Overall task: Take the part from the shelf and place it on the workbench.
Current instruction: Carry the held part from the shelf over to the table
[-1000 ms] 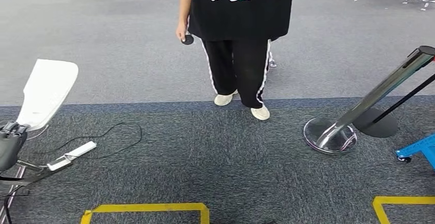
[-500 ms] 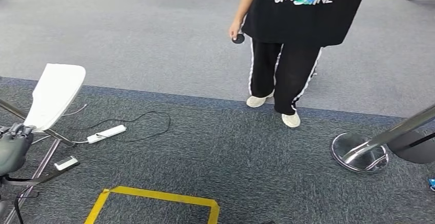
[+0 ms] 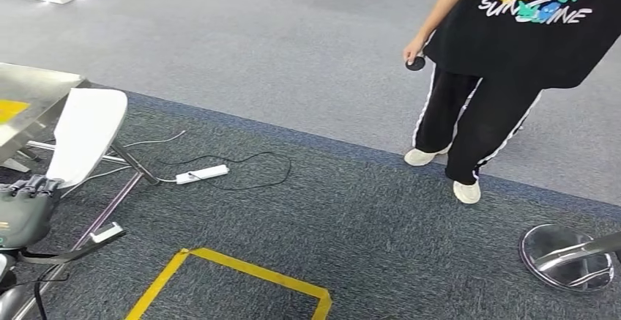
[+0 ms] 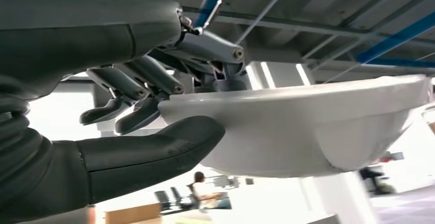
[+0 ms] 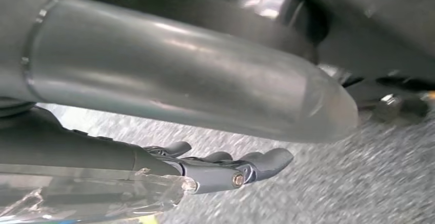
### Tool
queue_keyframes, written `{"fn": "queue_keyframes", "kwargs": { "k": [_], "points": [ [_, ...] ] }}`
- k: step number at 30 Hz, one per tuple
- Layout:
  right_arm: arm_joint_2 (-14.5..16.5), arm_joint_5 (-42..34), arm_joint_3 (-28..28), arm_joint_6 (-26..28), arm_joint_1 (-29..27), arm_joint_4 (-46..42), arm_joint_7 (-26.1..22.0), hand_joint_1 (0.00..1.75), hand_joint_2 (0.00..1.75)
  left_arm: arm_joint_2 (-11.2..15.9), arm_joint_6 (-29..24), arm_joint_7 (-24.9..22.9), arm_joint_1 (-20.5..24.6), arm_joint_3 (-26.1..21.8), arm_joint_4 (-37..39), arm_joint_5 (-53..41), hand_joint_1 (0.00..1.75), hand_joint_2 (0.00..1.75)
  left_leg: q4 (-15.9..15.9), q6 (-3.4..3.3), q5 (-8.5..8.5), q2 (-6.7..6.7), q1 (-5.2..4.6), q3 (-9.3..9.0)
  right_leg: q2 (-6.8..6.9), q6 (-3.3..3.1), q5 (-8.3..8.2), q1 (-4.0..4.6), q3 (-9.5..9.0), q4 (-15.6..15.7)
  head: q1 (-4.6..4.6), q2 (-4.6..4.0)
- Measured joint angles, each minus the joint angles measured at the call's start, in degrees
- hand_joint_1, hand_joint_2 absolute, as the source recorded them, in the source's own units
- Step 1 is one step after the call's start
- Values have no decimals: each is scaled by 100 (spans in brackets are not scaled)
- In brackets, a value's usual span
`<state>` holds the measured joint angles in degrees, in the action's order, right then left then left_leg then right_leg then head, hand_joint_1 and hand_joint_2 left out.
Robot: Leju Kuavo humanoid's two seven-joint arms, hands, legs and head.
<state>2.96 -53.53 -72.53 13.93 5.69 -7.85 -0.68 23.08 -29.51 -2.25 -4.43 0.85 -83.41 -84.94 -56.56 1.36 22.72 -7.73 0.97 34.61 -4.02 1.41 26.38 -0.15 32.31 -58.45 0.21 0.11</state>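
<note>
Left hand (image 3: 25,206) low at the left edge in the head view, grasping the white part (image 3: 86,135). Left wrist view confirms: thumb under the part (image 4: 308,126), fingers (image 4: 138,88) curled over its rim. The part sticks up and forward from the hand, tilted.

Right hand (image 5: 225,170) hangs beside the body in the right wrist view; fingers (image 5: 267,158) loosely curled, nothing in them, carpet below.

Near floor: yellow tape outline (image 3: 227,280) on dark carpet (image 3: 351,225) directly ahead. Metal frame legs (image 3: 110,203) run just right of the left hand, with a small white block (image 3: 107,232) on the bracket at the left wrist.

Further out: steel table (image 3: 29,100) at the left edge, a yellow patch on its top, just behind the part. White power strip (image 3: 203,174) with a black cable (image 3: 256,170) looping on the carpet near the table legs.

Right side: chrome stanchion base (image 3: 565,255), its post leaning out of frame.

Far: person (image 3: 505,49) in a black printed T-shirt and black trousers with white stripes stands where dark carpet meets lighter grey, a small dark round object (image 3: 415,63) in one hand. White furniture at the top left corner, beyond the table.
</note>
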Motion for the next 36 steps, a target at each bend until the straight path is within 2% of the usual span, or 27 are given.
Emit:
{"fn": "queue_keyframes", "kwargs": {
  "k": [1,2,3,5,6,7,8,10,11,12,14,16,17,18,20,22,23,24,25,27,29,30,31,32,33,35,36],
  "points": [
    [-1,2,-1,-1,3,1,-1,0,0,2,-1,-11,-28,-2,-1,0,175,175,-4,33,-1,20,5,16,67,-37,-16,1,-1,8,-1,0],
    [-1,5,-1,-1,6,2,-2,0,0,3,-2,-16,-50,-3,-2,0,175,175,-69,61,52,134,-4,55,137,-77,-32,-4,-5,25,-13,0],
    [-1,7,-2,-2,8,2,-4,0,0,4,-3,-19,-61,-3,-3,0,175,175,-247,84,175,299,-17,141,210,-111,-46,-10,-6,43,-26,0],
    [-3,9,-3,-2,2,5,-7,0,0,-1,-4,-20,-65,-1,-5,0,175,175,-941,118,565,627,-33,464,365,-155,-50,-2,5,58,-51,0],
    [-4,9,-5,-3,-7,7,-7,0,0,-4,-4,-20,-71,1,-6,0,175,175,-1320,130,728,678,-30,636,447,-162,-48,4,13,57,-52,0],
    [-5,9,-6,-3,-14,10,-7,0,0,-6,-4,-20,-81,2,-6,0,175,175,-1569,138,801,696,-27,742,530,-165,-46,6,18,57,-52,0],
    [-5,9,-7,-3,-18,12,-7,0,0,-7,-4,-20,-89,2,-6,0,175,175,-1624,143,768,702,-26,751,610,-165,-44,7,21,56,-54,0],
    [-5,9,-9,-3,-10,14,-7,0,0,-4,-4,-20,-92,0,-8,0,175,175,-1140,142,462,785,-27,460,768,-151,-35,7,11,55,-53,0],
    [-6,9,-10,-4,-3,14,-7,0,0,-3,-4,-20,-89,-1,-9,0,175,175,-757,136,301,936,-33,238,836,-137,-26,14,-2,54,-55,0],
    [-7,9,-12,-4,2,14,-7,0,0,-2,-4,-20,-77,-1,-10,0,175,175,-403,117,201,1088,-53,48,902,-110,-8,38,-10,40,-61,0],
    [-9,9,-14,-3,5,15,-8,0,0,-3,-7,-20,-64,-1,-17,0,175,175,-66,34,158,1267,-81,-112,1039,-54,19,90,-30,29,-58,0],
    [-10,9,-15,-3,8,16,-8,0,0,-4,-9,-20,-79,-2,-24,0,175,175,-42,-63,156,1135,-77,-90,1158,2,48,103,-44,30,-45,0],
    [-10,9,-16,-3,13,16,-8,0,0,-3,-9,-20,-88,-3,-24,0,175,175,-36,-95,147,1056,-66,-85,1085,38,97,90,-34,-16,-38,0],
    [-11,10,-16,-3,18,16,-8,0,0,-2,-10,-20,-89,-3,-26,0,175,175,-30,-131,137,982,-52,-83,942,74,198,76,17,-155,-30,0],
    [-12,10,-16,-3,13,16,-9,0,0,-8,-10,-20,-77,-2,-31,0,175,175,-25,-188,118,843,-35,-71,573,126,536,54,286,-782,-9,0],
    [-12,9,-17,-3,-8,16,-9,0,0,-22,-9,-20,-75,0,-33,0,175,175,-27,-217,106,685,-38,-51,445,135,810,53,643,-1504,-2,0],
    [-12,9,-18,-4,-19,16,-8,0,0,-28,-9,-20,-82,-1,-33,0,175,175,-28,-219,101,595,-41,-47,428,129,805,53,730,-1646,-2,0],
    [-12,10,-19,-4,-25,16,-8,0,0,-32,-10,-20,-90,-1,-33,0,175,175,-29,-216,96,506,-42,-46,411,114,692,53,710,-1564,-2,0],
    [-12,12,-19,-3,-27,16,-6,0,0,-34,-12,-21,-99,-2,-35,0,175,175,-30,-209,90,417,-41,-48,365,94,495,51,588,-1278,-1,0],
    [-12,14,-20,1,-22,16,-2,0,0,-36,-22,-24,-116,-5,-40,0,175,175,-39,-178,79,259,-40,-37,49,50,140,17,226,-481,-3,0],
    [-14,13,-22,5,-18,16,1,0,0,-40,-34,-32,-140,-9,-44,0,175,175,-42,-113,47,110,-31,8,-197,17,38,-6,15,-51,-8,0],
    [-15,10,-22,7,-17,16,1,0,0,-41,-36,-37,-161,-11,-44,0,175,175,-37,-71,25,34,-24,34,-190,-3,52,-3,-8,-9,-8,0],
    [-15,7,-23,8,-14,15,1,0,0,-41,-37,-40,-186,-14,-45,-1,175,175,-23,-32,-1,-37,-8,56,-113,-28,39,0,-16,-8,-8,0],
    [-14,1,-23,9,-10,15,1,0,0,-40,-34,-44,-215,-16,-44,-2,175,175,-34,-1,4,-3,-8,79,-38,-61,24,-3,-21,6,-10,0],
    [-14,-9,-23,13,-5,15,-1,0,0,-39,-31,-47,-232,-18,-44,-3,175,175,-118,26,66,125,-16,126,41,-96,8,-12,-30,29,-27,0],
    [-14,-31,-23,19,-2,16,-2,0,0,-49,-27,-53,-235,-13,-43,-7,175,175,-639,76,389,514,-34,374,219,-145,-9,-17,-38,61,-63,0],
    [-14,-40,-23,23,-9,16,0,0,0,-55,-24,-55,-230,-8,-43,-8,175,175,-1025,101,587,639,-31,553,309,-160,-7,-11,-35,64,-78,0]
  ]
}}
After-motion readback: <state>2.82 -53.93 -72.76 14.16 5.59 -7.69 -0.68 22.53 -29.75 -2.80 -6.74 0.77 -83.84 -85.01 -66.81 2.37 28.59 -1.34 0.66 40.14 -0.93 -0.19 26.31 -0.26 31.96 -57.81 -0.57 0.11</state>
